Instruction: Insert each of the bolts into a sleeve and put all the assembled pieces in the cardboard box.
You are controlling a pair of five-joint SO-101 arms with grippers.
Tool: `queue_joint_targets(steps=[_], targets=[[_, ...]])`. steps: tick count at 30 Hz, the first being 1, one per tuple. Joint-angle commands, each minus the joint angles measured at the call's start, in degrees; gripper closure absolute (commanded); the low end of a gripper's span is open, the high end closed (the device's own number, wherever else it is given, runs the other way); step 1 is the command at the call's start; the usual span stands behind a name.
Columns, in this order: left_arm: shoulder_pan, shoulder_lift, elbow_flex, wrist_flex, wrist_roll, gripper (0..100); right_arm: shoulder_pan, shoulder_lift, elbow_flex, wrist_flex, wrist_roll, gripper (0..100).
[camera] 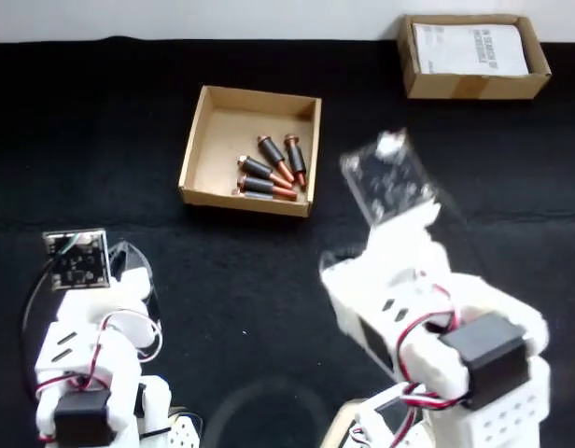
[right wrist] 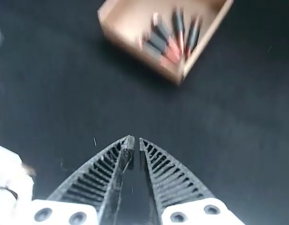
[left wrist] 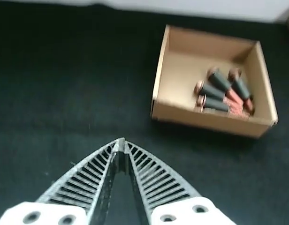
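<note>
The open cardboard box sits at the table's middle back. Several assembled pieces, dark sleeves with copper bolt ends showing, lie together in its right half. In the left wrist view the box and the pieces lie ahead and to one side of my left gripper, which is shut and empty above bare black cloth. My right gripper is shut with nothing in it, a short way back from the box and the pieces.
A second cardboard box holding a printed white sheet stands at the back right corner. Black cloth covers the table. The left arm's base and the right arm's base stand at the near edge.
</note>
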Motion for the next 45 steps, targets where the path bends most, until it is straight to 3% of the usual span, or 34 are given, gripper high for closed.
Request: queue_joint_targets(steps=[1,4,10,13,22,29,36,45], targets=[[0.84,-0.22,2.59,0.26,0.00,99,3.21,-10.77,20.26,-7.16,-0.44,99.1],[0.84,-0.22,5.93,0.00,-0.26,99,9.10,-17.89,36.09,-17.98,0.00,99.1],[0.84,-0.22,13.85,-0.09,-0.35,99,20.88,-26.33,65.80,-37.49,11.60,99.1],[0.75,-0.22,17.27,-0.09,-0.44,99,27.03,-29.23,74.86,-43.65,12.84,99.1],[0.84,-0.22,22.90,-0.09,-0.53,99,31.34,-34.95,82.07,-35.12,12.75,99.1],[0.84,-0.22,24.84,0.44,-8.26,99,33.10,-35.82,88.75,-34.77,12.66,99.1],[0.84,-0.13,24.84,9.93,-14.33,99,34.68,-35.82,90.15,-33.89,-2.20,99.0],[0.48,-0.13,24.84,9.85,-14.24,99,34.68,-35.82,90.15,-32.66,-2.55,99.0]])
